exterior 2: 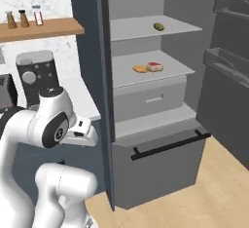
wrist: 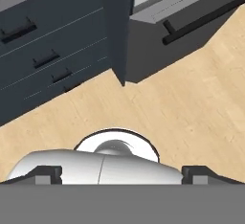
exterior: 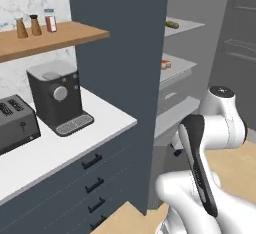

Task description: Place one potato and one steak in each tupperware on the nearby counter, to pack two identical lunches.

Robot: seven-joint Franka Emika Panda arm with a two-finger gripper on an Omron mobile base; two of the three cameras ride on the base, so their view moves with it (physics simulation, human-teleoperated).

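Pincer point(wrist: 122, 175) is spread wide with nothing between the tips, and it's pointing straight down at the light wooden floor point(wrist: 191, 103), so right now it's nowhere near the food. What the next move turns on: the stuff to grab sits up and forward of it, inside the open dark grey fridge point(exterior 2: 146, 173). On the middle grey shelf point(exterior 2: 170, 73) there's a small red-and-white slab that I'd guess is a steak point(exterior 2: 154, 66), lying right beside an orange-brown oval lump, probably a potato point(exterior 2: 140, 69), which looks just about touching it, long axis running roughly along the shelf's front edge. The upper shelf point(exterior 2: 180, 27) has a small greenish oval thing point(exterior 2: 159, 26) near the middle, can't tell what it is. So the arm has to swing up and toward the fridge, away from the long white worktop point(exterior: 45, 153) over the dark blue-grey drawers with black bar handles. Only one steak and one potato that I can make out, and I can't spot any tupperware on the stretch of worktop showing; there's just a dark grey coffee machine point(exterior: 56, 95) near the back and a black toaster point(exterior: 15, 120) toward the left edge. The right base view gives the clear look into the fridge; from the left base view the fridge's side wall hides most of the shelves, and you only get slivers of them.
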